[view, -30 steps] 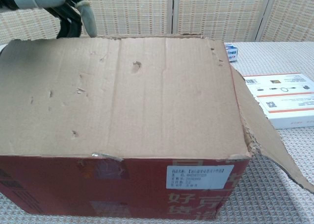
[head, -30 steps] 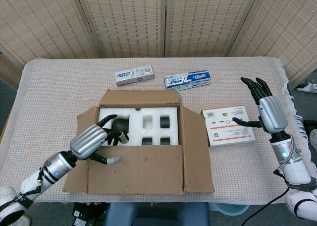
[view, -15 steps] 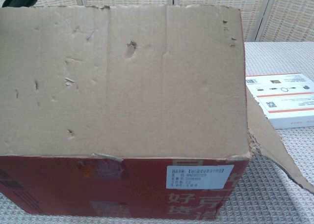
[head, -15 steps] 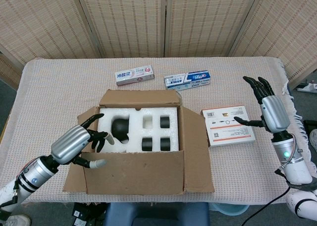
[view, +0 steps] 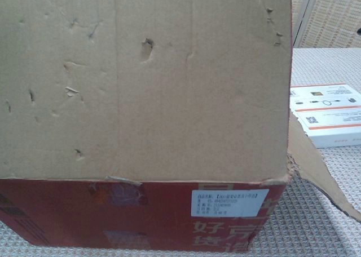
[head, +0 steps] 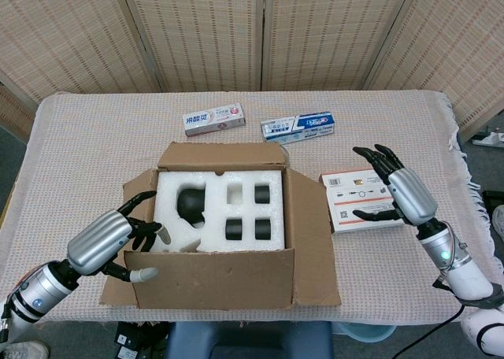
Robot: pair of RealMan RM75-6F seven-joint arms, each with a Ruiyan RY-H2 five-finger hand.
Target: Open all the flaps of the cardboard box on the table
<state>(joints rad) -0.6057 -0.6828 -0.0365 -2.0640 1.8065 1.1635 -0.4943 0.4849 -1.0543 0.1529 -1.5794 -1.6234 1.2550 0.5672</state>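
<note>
Left robot hand (head: pixel 110 245), fingers spread and holding nothing, sits at the left end of the cardboard box's (head: pixel 228 217) near flap (head: pixel 209 279), whose length runs left-right, while the empty, spread right robot hand (head: pixel 394 192) hovers well apart over the table (head: pixel 79 138).

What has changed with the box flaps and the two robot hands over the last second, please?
The left robot hand drew back from over the foam insert toward the robot, and the near flap swung further up toward upright. The right robot hand came down over the flat white-and-orange box. The cardboard box, its other flaps and both toothpaste boxes stayed put.
</note>
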